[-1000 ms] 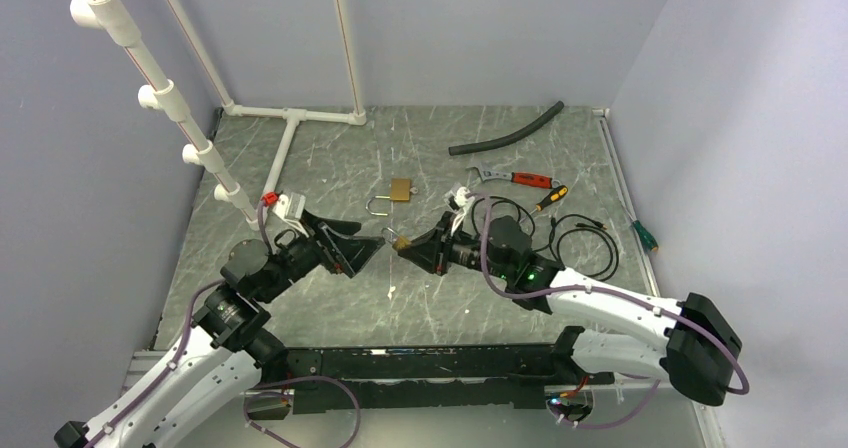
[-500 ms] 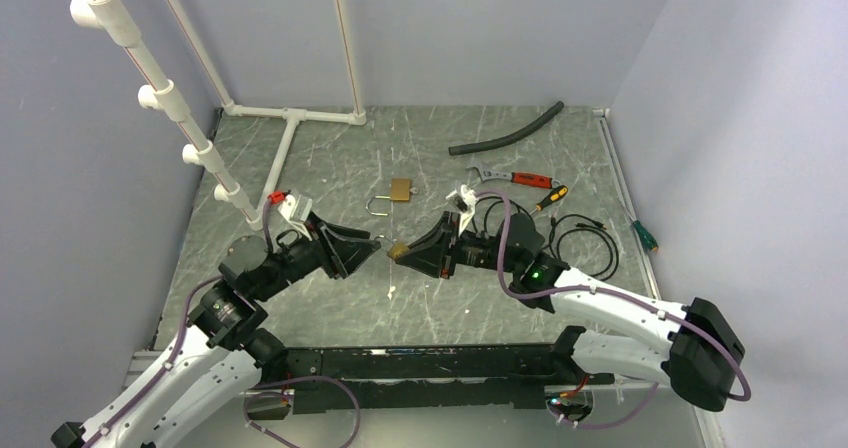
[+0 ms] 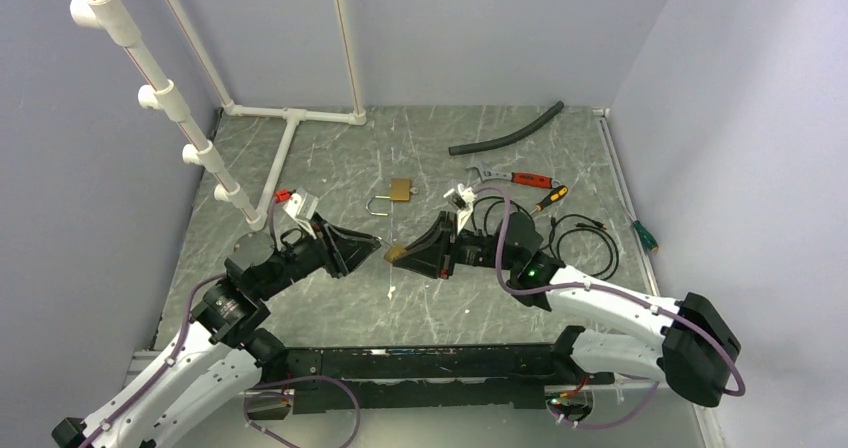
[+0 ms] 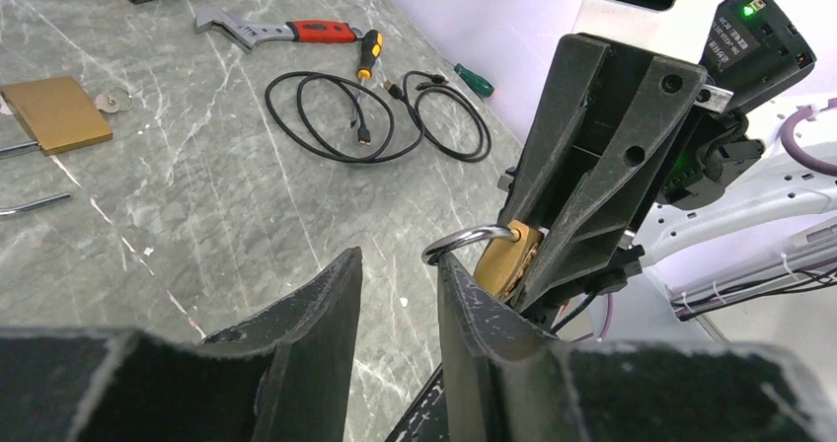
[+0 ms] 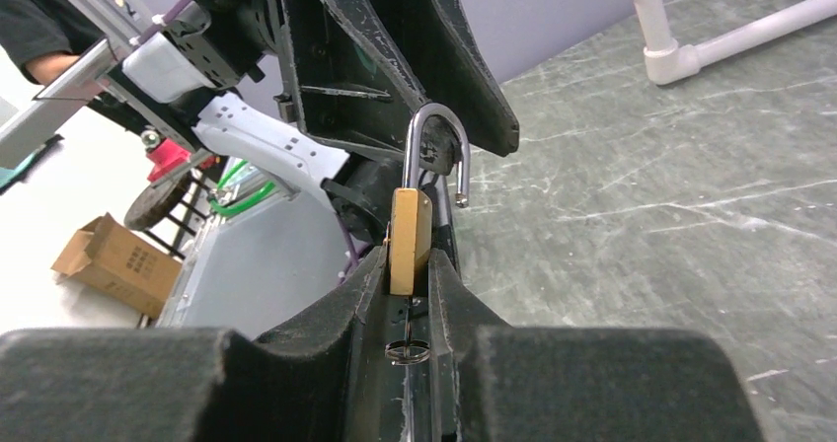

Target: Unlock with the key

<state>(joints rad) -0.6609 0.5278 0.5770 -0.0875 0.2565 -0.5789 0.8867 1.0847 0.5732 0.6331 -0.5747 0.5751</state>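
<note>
padlock presented, shackle looking open

nearest you, your right jaws are clamping the brass body of a padlock [image 5: 410, 227], presenting its shackle [image 5: 435, 116] to the other arm. the key [image 5: 407, 349] is seemingly hanging under that body, between those jaws, with only its ring showing. your left jaws are standing apart, grasping nothing, just beside the shackle. farther back, a second padlock [image 3: 400, 190] is lying on the tabletop [image 3: 330, 158].

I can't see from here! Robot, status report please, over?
Right end effector shut on padlock, shackle swung open. Left end effector open, close by shackle. Ring under lock; key itself hidden. Nothing in between.
</note>
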